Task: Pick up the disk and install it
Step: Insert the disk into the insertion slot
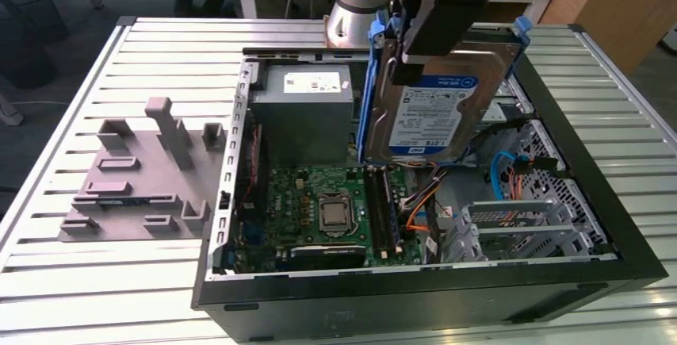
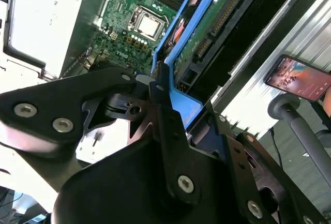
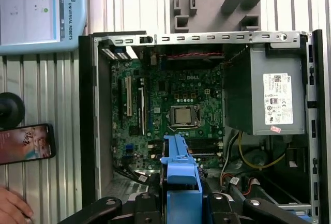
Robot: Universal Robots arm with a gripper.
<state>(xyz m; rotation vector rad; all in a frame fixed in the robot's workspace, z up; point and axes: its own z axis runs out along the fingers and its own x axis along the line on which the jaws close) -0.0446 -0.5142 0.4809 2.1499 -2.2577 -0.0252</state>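
The hand (image 1: 421,37) pinches the disk (image 1: 446,115), held upright above the open computer case (image 1: 423,293).

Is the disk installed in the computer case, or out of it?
Out. The gripper holds the disk on edge over the motherboard in the open case.

My gripper (image 1: 413,44) holding disk (image 1: 445,111) above open case (image 1: 423,297), power supply (image 1: 307,111) behind motherboard (image 1: 317,210) inside it, jig (image 1: 138,178) on table (image 1: 106,281), at the exterior view's left of case.
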